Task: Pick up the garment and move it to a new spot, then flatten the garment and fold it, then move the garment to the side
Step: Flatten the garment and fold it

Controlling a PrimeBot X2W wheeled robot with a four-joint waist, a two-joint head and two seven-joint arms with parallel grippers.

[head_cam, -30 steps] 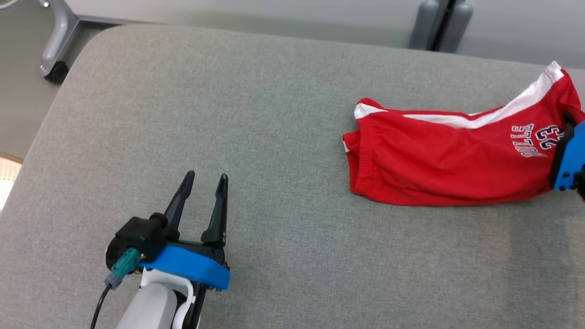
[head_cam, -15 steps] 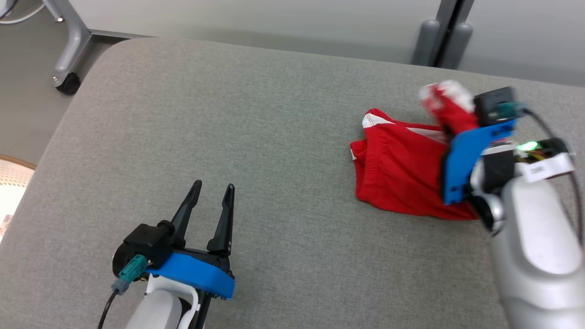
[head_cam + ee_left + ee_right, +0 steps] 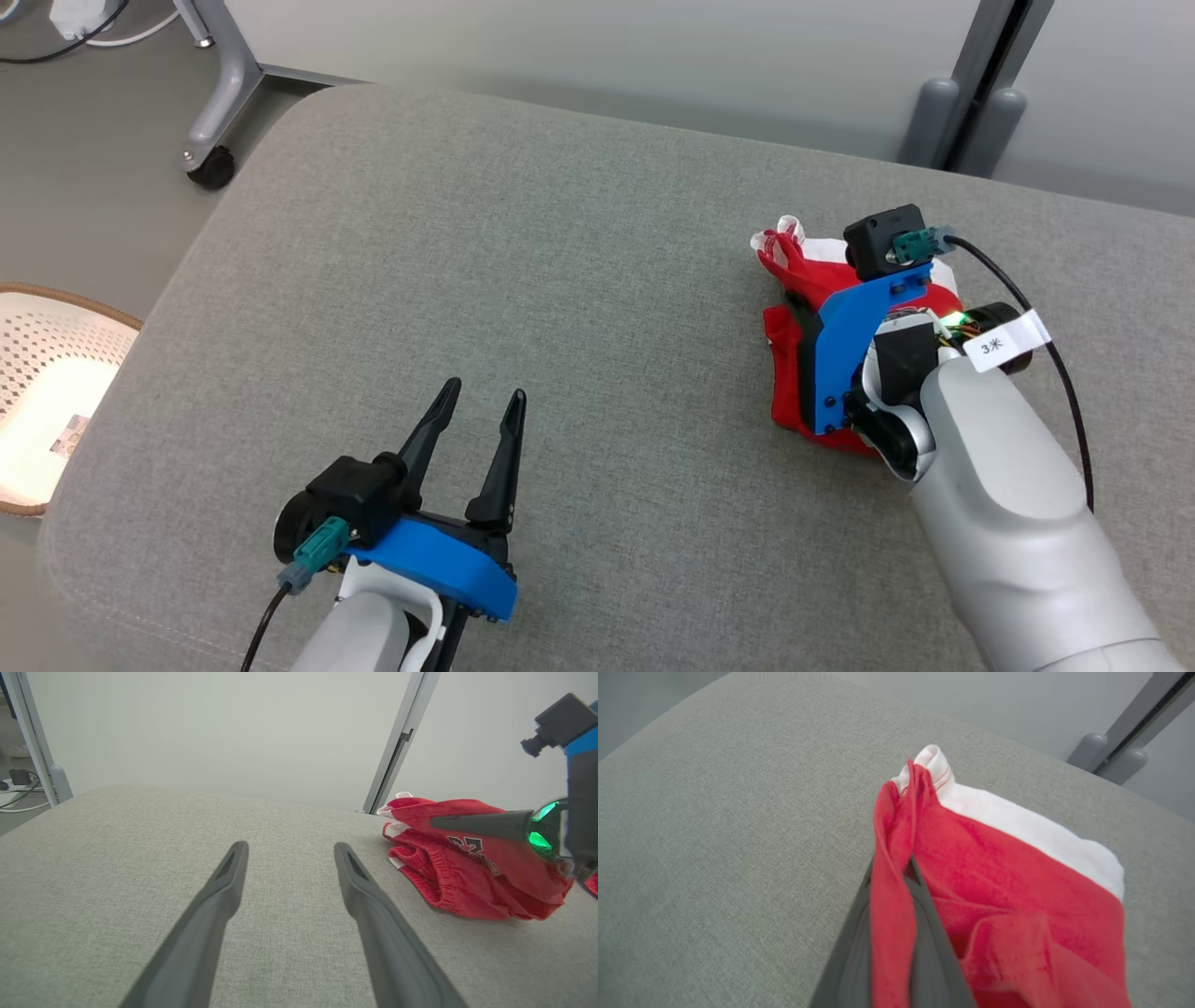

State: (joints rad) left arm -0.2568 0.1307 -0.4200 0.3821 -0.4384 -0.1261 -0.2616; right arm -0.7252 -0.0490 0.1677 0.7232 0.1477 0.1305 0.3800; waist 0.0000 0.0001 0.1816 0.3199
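- At far left a basket [image 3: 37, 373] sits on the floor beside the cushion [image 3: 560, 233]. We see no risk from it.
- Our left gripper [image 3: 485, 390] hovers low over bare cushion, jaws spread wide and holding nothing, well apart from the garment. If we need it to pin or spread cloth, it is too far off to help at once.
- The garment [image 3: 792, 373], red with white trim, lies bunched on the cushion's right side, partly raised and doubled over itself.
- Our right gripper [image 3: 891, 877] is clamped on a red edge of the garment, with a thin fold between the fingers. We judge the pinch may catch only one layer, so the rest could drag, twist or slip free as we carry it. Dropped in a heap, it would need more flattening. Carried too far right, it could slide off the cushion's edge.
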